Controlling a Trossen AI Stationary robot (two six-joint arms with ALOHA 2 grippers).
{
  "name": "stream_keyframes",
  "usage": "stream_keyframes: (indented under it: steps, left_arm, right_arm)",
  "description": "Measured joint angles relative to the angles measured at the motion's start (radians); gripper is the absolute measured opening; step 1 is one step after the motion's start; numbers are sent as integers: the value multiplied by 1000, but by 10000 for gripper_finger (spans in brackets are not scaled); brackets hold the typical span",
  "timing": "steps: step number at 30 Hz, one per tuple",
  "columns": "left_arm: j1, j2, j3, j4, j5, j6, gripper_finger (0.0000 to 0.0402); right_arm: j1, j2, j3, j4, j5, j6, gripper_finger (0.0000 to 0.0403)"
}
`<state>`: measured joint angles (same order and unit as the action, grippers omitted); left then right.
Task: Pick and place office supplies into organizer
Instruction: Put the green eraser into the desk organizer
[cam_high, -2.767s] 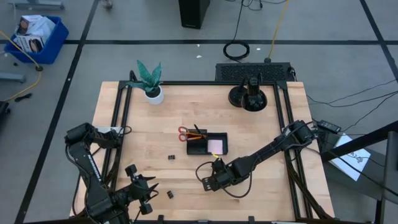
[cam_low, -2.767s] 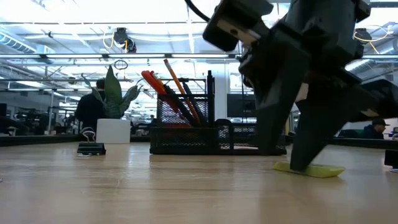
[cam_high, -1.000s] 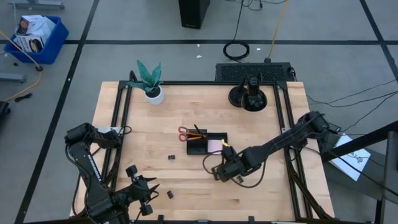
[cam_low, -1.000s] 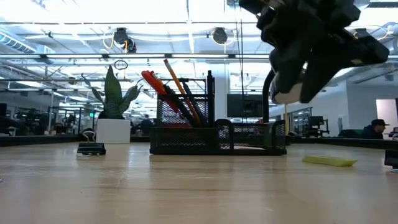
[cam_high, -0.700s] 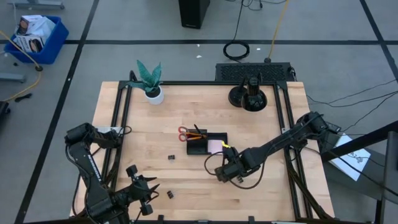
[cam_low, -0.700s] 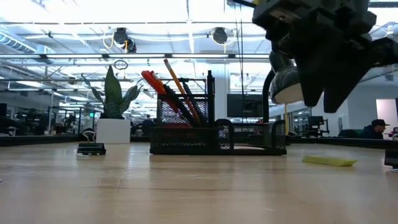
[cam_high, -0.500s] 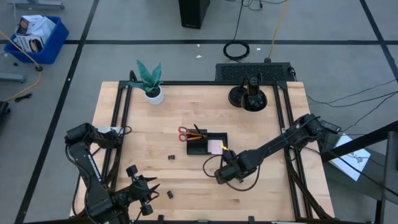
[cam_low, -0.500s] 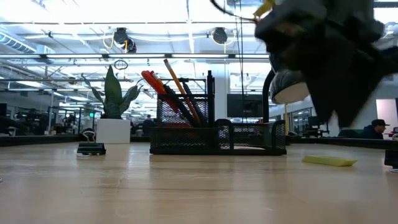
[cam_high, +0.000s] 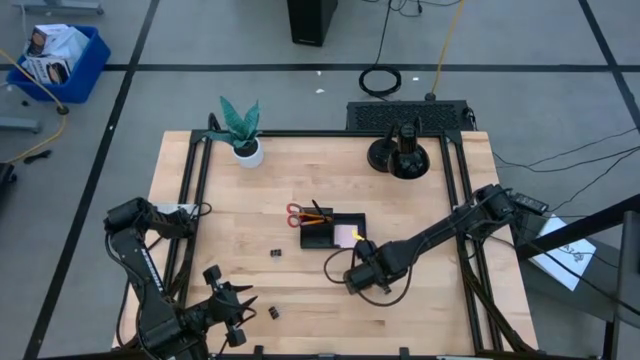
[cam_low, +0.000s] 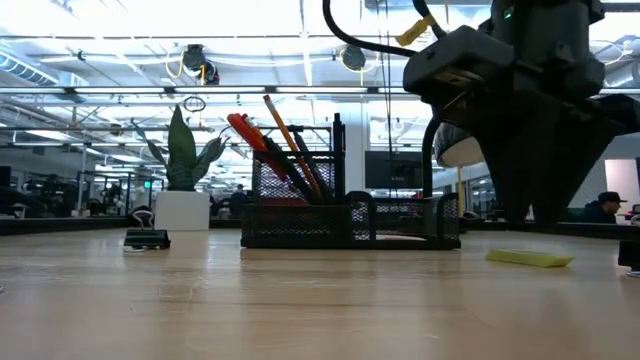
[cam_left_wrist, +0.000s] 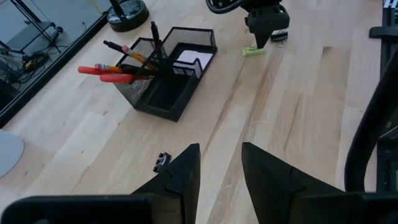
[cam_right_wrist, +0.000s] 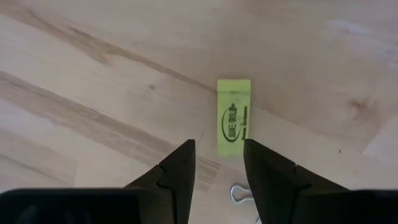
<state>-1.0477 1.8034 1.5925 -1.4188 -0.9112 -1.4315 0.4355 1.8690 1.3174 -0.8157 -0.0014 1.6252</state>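
The yellow-green piece (cam_right_wrist: 234, 116) lies flat on the table just beside the organizer (cam_high: 333, 232), under the spread, empty right gripper (cam_right_wrist: 217, 163); it looks light and stiff, best pinched across its narrow sides.

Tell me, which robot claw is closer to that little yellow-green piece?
The right gripper hovers open just above the yellow-green piece. The left gripper waits far off by the table's near-left edge.
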Motion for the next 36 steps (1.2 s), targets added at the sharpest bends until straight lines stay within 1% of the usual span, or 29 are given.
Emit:
stream_keyframes:
  steps: [6, 10, 18, 20, 27, 33, 36]
  left_arm:
    - [0, 0, 0, 7, 0, 19, 124]
    - [0, 0, 0, 8, 5, 19, 124]
    - [0, 0, 0, 10, 9, 19, 124]
    - [0, 0, 0, 10, 9, 20, 124]
    - [0, 0, 0, 10, 7, 23, 124]
    - [0, 0, 0, 10, 5, 23, 124]
    - [0, 0, 0, 10, 4, 23, 124]
  right_arm:
    - [-12, 0, 0, 6, 2, -14, 130]
    - [-13, 0, 0, 23, 31, -32, 130]
    - [-18, 0, 1, 24, 42, -39, 130]
    - [-18, 0, 1, 29, 56, -36, 130]
    - [-28, 0, 1, 10, 51, -14, 132]
    - [-42, 0, 1, 11, -20, -36, 157]
    - [-42, 0, 1, 10, -27, -39, 178]
